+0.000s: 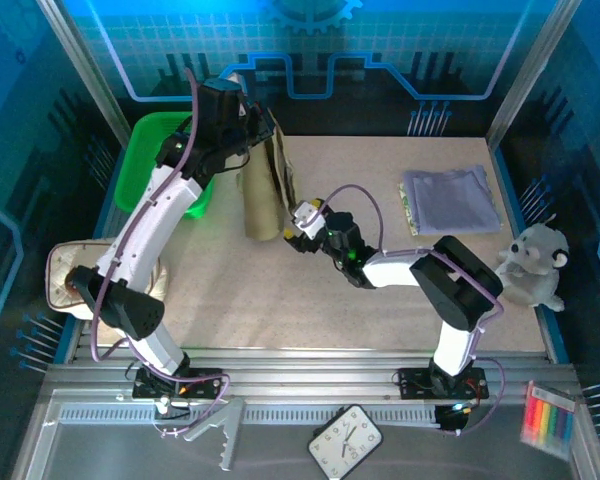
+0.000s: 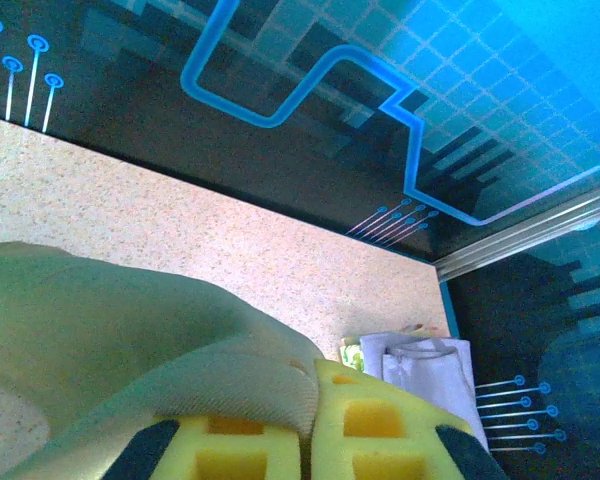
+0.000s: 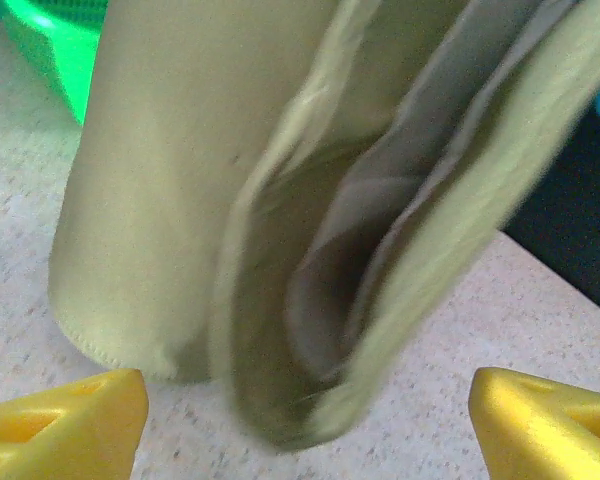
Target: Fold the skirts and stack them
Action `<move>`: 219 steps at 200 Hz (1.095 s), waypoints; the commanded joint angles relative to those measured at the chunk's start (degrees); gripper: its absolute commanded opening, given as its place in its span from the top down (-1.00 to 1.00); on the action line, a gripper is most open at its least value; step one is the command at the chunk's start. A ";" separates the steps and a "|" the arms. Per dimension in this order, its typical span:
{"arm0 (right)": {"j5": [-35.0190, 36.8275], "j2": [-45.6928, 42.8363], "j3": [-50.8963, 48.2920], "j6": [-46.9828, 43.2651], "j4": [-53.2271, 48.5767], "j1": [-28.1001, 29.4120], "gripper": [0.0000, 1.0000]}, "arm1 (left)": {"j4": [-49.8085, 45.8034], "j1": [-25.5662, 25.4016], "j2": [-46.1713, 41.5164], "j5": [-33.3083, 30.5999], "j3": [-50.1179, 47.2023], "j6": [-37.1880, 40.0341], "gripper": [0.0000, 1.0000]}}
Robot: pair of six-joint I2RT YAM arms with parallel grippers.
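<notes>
**Left end effector point(image 1: 263, 128) is pinching olive-tan skirt point(image 1: 263, 205) aloft over the worktop's far edge**

Pressed together on the garment's top edge, the left end effector point(image 2: 310, 430) is letting the olive-tan skirt point(image 2: 130, 330) hang in a long drape beside the green bin point(image 1: 155, 150). This is toward the far left corner of the worktop point(image 1: 330, 300). The hem appears to be hanging clear above the surface. The left arm is stretching from its base at the near edge up and away, with the wrist raised high over the far edge.

The right end effector point(image 1: 295, 235) is hovering low at the hem with its fingers spread wide. In the wrist view, the right end effector point(image 3: 300, 430) is flanking the bottom of the skirt point(image 3: 180, 150) without touching it. The right arm is folding at the elbow on the right side, and its forearm is lying low across the middle of the worktop.

The cloth is looking light, limp and loosely doubled, with its layers gaping open at the bottom. It will likely sag and swing rather than keep any shape. A hold on the lower edge, taking all layers together, is looking like the soundest choice, since a single layer could slip free.

Toward the far right corner, the lavender skirt point(image 1: 448, 198) is lying folded on the pale yellow floral skirt point(image 1: 405, 208).
</notes>
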 commanded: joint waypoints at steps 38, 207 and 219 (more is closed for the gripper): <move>-3.90 2.77 4.04 -2.33 2.40 -2.52 -0.38 | 1.84 0.30 -3.28 -1.74 -0.57 0.49 1.00; -28.85 -25.81 35.68 7.28 -66.80 -12.92 1.00 | 3.50 8.31 -22.32 1.75 -9.95 8.97 1.00; -31.21 -26.81 39.32 6.88 -71.80 -12.92 1.00 | 3.49 8.31 -25.01 3.33 -11.32 9.07 1.00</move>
